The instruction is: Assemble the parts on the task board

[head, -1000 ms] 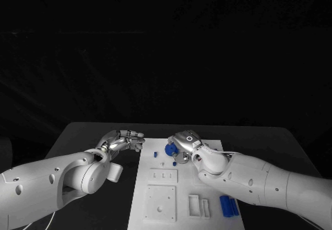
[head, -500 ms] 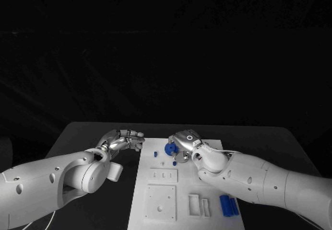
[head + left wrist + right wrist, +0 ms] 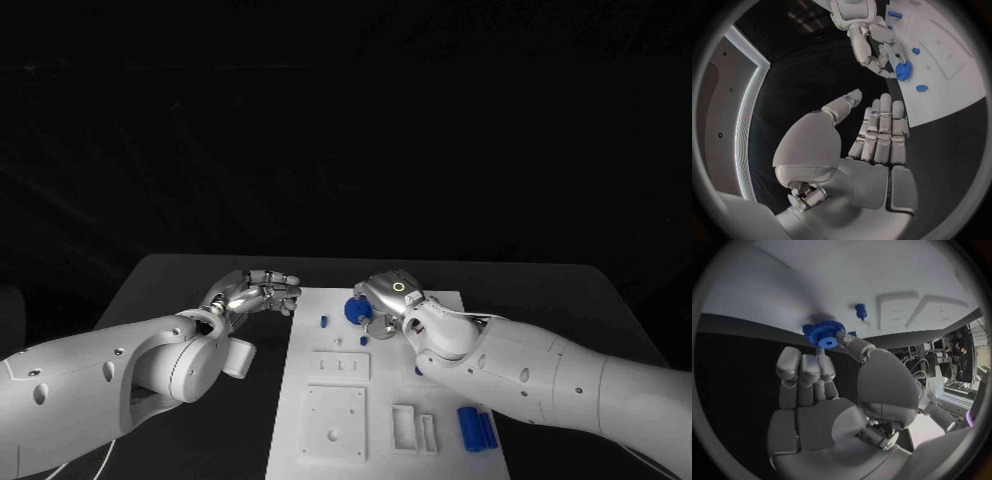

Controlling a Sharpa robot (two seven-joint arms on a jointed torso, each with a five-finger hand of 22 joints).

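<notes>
The right hand [image 3: 387,300] is pinching a blue gear [image 3: 826,334] over the task board's [image 3: 332,425] far end. The left hand [image 3: 257,293] is hovering spread and holding nothing beside the board's left edge. A tilted gear could be jamming on its peg or slipping onto the counter [image 3: 188,275].

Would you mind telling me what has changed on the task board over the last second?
Almost nothing. The right hand still holds the blue gear over the far end of the task board, having edged slightly towards the right. The left hand stays open beside the board, and the other parts stay put.

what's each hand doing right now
Left hand: open, holding nothing.
Right hand: pinching a blue gear.
</notes>
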